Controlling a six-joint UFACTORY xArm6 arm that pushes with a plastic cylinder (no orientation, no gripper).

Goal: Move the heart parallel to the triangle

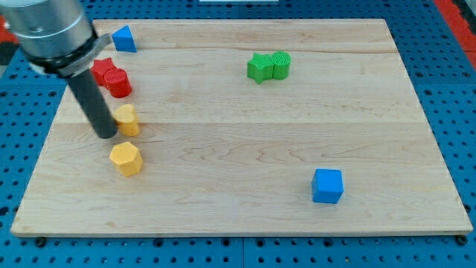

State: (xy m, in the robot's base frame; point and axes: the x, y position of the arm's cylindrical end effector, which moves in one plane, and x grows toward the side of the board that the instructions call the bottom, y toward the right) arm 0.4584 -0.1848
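The pale wooden table (245, 134) is lying on a blue pegboard (446, 89). My tip (106, 135), a bare rod with no gripper, is touching the yellow heart (127, 119) on the view's left, well below the blue triangle (123, 39) at the top-left corner.

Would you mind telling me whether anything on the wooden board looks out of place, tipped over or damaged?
Nothing stands out. The blocks all lie flat on the wooden board, undamaged. My tip sits against the left side of the yellow heart-shaped block, with the yellow hexagonal block just below and the blue triangular block at the top left.
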